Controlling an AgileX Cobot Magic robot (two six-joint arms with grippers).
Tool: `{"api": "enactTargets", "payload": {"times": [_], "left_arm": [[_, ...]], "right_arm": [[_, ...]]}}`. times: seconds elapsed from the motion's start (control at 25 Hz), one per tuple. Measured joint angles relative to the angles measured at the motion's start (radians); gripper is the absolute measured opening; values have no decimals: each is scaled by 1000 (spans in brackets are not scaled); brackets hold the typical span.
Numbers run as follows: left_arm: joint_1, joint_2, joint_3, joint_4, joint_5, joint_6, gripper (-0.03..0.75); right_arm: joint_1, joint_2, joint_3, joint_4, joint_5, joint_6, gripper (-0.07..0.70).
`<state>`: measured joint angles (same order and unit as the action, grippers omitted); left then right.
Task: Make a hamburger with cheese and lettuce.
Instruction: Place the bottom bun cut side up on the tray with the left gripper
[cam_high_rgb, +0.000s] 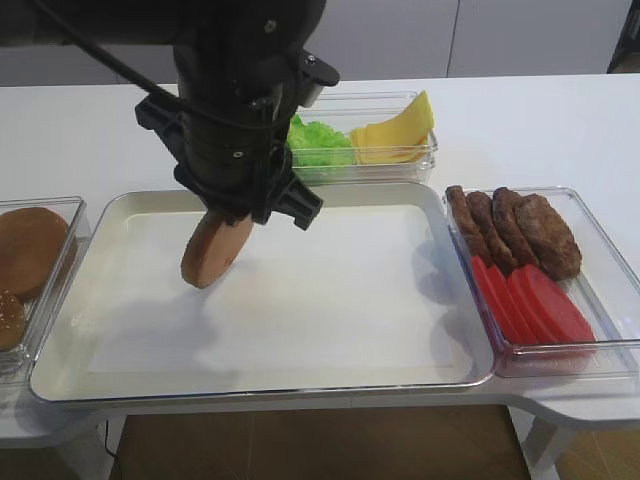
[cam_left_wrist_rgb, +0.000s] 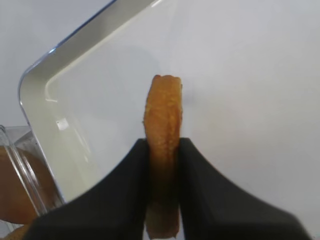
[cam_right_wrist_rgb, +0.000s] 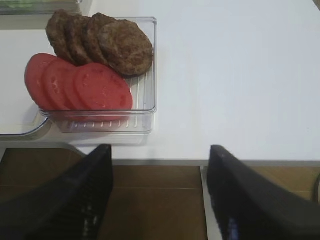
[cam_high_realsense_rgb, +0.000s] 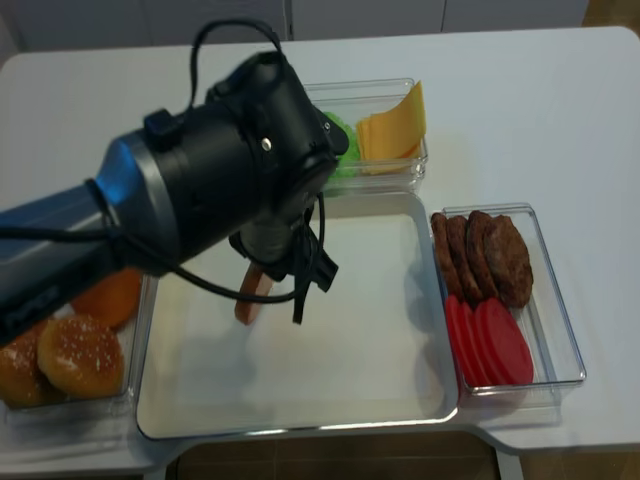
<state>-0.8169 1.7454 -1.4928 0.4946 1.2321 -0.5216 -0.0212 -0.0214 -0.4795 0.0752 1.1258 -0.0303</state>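
My left gripper (cam_high_rgb: 236, 216) is shut on the hamburger's bun half (cam_high_rgb: 214, 251), pinching it on edge and holding it tilted above the left part of the white tray (cam_high_rgb: 260, 386). In the left wrist view the golden-brown bun half (cam_left_wrist_rgb: 162, 112) stands upright between the black fingers (cam_left_wrist_rgb: 135, 170), above the tray's corner. The lettuce (cam_high_rgb: 318, 142) and the yellow cheese (cam_high_rgb: 396, 133) share a clear box behind the tray. Beyond the table's front edge, my right gripper (cam_right_wrist_rgb: 160, 148) is open and holds nothing.
A clear box at the right holds dark patties (cam_high_rgb: 515, 225) and red tomato slices (cam_high_rgb: 530, 305). Another box at the left holds brown bun tops (cam_high_rgb: 30, 250). The left arm (cam_high_realsense_rgb: 200, 190) hides much of the lettuce in the second high view.
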Motion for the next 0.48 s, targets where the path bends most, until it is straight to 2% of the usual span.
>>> {"api": "enactTargets", "payload": {"times": [0.48], "left_arm": [[-2, 24, 0, 54, -4, -40, 119]], "right_arm": [[0, 0, 0, 0, 0, 0, 449]]}}
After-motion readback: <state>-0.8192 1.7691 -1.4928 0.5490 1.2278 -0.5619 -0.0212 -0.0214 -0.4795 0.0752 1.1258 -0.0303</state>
